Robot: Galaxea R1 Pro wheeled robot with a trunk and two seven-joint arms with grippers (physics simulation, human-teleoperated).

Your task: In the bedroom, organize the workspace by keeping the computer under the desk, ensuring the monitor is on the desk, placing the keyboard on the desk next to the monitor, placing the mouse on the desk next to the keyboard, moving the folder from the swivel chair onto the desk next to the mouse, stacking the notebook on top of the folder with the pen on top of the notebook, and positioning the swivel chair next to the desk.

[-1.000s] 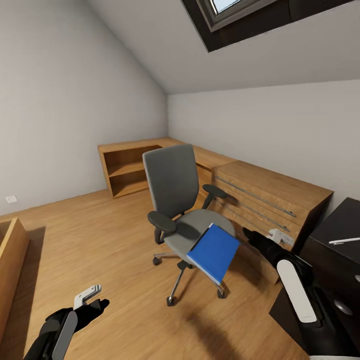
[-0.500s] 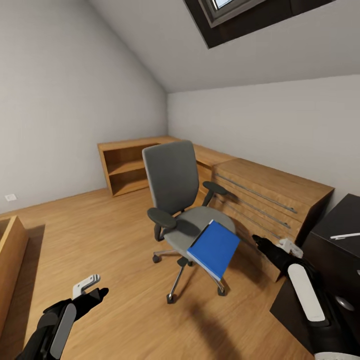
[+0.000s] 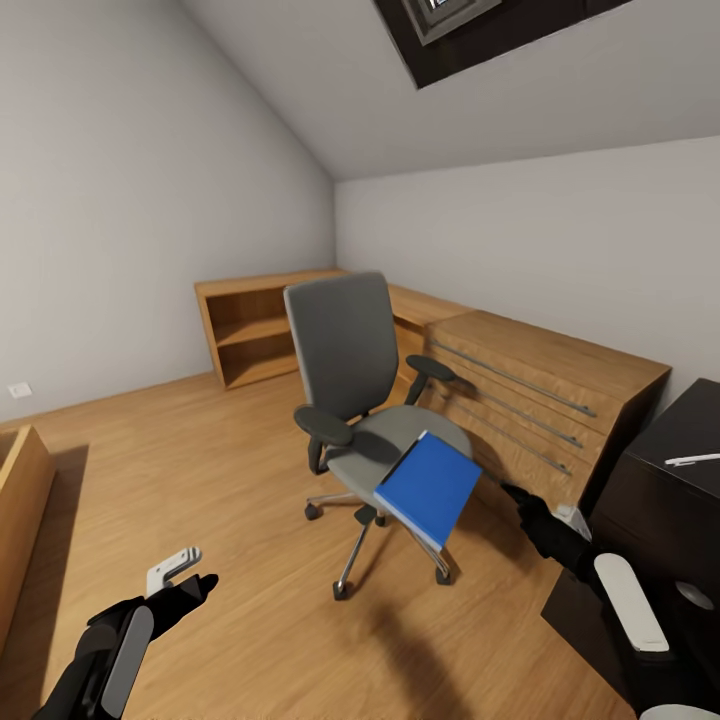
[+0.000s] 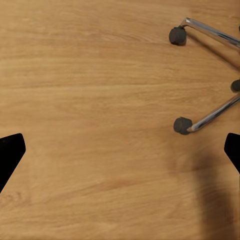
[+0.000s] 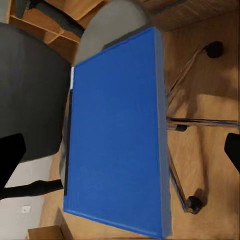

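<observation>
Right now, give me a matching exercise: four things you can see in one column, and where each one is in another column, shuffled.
Things:
1. folder
2. swivel chair
3. pen
4. left gripper

Places:
A. on the black desk top
B. standing on the wooden floor
C. on the chair seat, overhanging its front edge
D. low over bare floor, fingers apart

Pairs: 1-C, 2-B, 3-A, 4-D

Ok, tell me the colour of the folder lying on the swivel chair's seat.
Bright blue. The folder shows best in the right wrist view, lying on the grey swivel chair.
</observation>
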